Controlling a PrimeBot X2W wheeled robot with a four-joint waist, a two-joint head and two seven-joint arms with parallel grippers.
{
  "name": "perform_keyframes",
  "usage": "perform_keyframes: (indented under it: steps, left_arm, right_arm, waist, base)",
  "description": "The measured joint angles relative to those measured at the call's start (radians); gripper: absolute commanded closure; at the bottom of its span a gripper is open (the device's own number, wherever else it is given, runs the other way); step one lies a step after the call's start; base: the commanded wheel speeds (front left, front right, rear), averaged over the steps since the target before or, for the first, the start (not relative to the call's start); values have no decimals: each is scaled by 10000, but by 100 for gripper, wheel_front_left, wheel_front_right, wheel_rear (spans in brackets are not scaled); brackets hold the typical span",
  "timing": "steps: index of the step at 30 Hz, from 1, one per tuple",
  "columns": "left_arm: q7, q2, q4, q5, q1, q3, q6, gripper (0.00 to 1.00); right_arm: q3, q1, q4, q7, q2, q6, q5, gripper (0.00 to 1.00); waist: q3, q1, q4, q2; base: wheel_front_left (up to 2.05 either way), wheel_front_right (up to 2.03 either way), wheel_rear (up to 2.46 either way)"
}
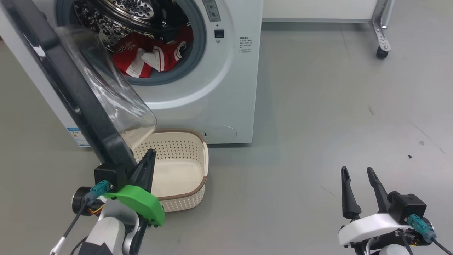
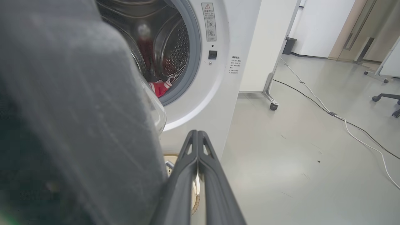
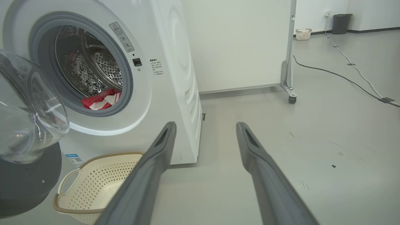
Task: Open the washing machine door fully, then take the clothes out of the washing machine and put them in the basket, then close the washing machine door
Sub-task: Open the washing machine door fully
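The washing machine (image 1: pixel 226 88) stands ahead of me, its mouth uncovered. The washing machine door (image 1: pixel 70 88) hangs open on my left, and its lower edge is just beside my left gripper (image 1: pixel 151 153); I cannot tell whether they touch. Bare grey floor (image 1: pixel 318 124) spreads wide to my right. The basket (image 1: pixel 198 159) sits on the floor close before the machine, under the door's glass bowl and just past my left fingers. The clothes (image 1: pixel 148 56) lie red in the drum's bottom, well beyond both claws. My left gripper is clenched and empty. My right gripper (image 1: pixel 357 170) is spread and empty, over open floor.
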Motion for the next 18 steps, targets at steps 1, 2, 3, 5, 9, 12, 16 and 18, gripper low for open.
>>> perform_keyframes:
  steps: [1,2,3,5,9,12,16,18]
  left_arm:
    - [-4,-2,19,0,-3,-21,-2,100]
    - [-10,-6,42,0,-7,-75,-17,100]
    - [-33,-6,50,0,-10,-115,-38,100]
    - [-107,-8,73,0,-13,-167,-94,100]
    - [-194,-42,146,0,-20,-236,-100,100]
    - [-290,-56,238,-23,-22,-240,-100,100]
    - [-364,-52,351,-77,-27,-217,-98,100]
    - [-431,-52,399,-102,-29,-205,-98,100]
  right_arm:
    - [-4,17,0,0,2,0,0,0]
    - [-6,19,0,0,6,6,0,0]
    - [-8,19,0,0,10,17,-2,0]
    - [-15,19,-2,0,13,69,-17,0]
    - [-25,19,-2,0,25,73,-44,0]
    - [-42,19,0,0,38,75,-59,0]
    - [-40,20,33,0,42,102,-81,0]
    - [-38,20,61,0,44,104,-102,0]
  waist:
    - [0,0,73,0]
    - [4,0,228,0]
    - [8,0,307,0]
    - [23,0,474,0]
    - [53,0,819,0]
    - [66,0,1085,0]
    - [74,0,1437,0]
    - [75,0,1607,0]
  base:
    - [0,0,0]
    - [0,0,0]
    - [0,0,0]
    - [0,0,0]
    - [0,0,0]
    - [0,0,0]
    - [0,0,0]
    - [0,0,0]
